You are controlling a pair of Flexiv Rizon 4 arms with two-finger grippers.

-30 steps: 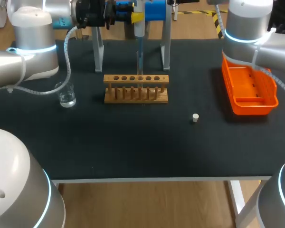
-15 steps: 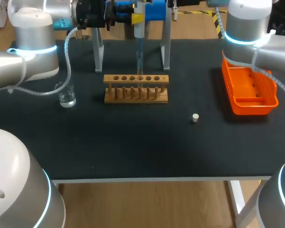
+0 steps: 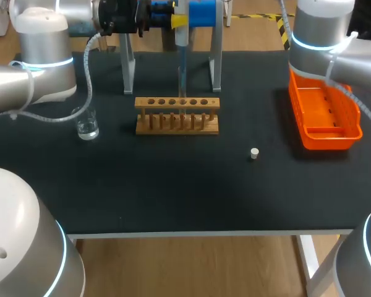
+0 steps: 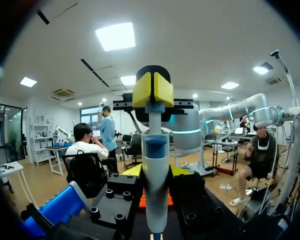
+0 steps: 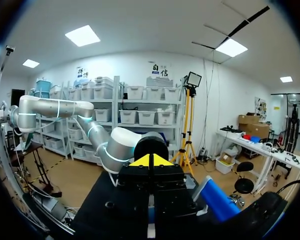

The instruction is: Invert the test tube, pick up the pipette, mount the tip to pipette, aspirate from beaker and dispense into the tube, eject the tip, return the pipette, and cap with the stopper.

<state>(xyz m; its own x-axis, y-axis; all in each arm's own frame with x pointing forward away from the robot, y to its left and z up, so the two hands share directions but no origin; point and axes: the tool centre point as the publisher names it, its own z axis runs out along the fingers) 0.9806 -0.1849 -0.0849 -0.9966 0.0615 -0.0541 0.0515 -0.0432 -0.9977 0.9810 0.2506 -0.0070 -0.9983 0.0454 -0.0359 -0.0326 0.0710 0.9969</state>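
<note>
Head view, stopper (image 3: 254,153) lying nearest, wooden rack (image 3: 177,116) behind it, pipette (image 3: 181,40) upright above the rack, top cut off, lower end hard to make out, left gripper (image 4: 153,90) clamped on the pipette, right gripper (image 5: 150,161) closed, empty, outside this view.

A black tabletop (image 3: 173,192) is seen across most of the head view. Near its middle a wooden rack (image 3: 177,116) is set upright, with a row of round holes along its top bar and a row of pegs below. Just behind the rack, the two grey metal uprights of a stand (image 3: 128,68) are planted on the tabletop, one to each side. Toward the right edge an orange plastic tray (image 3: 334,140) is laid, well apart from the rack.
</note>
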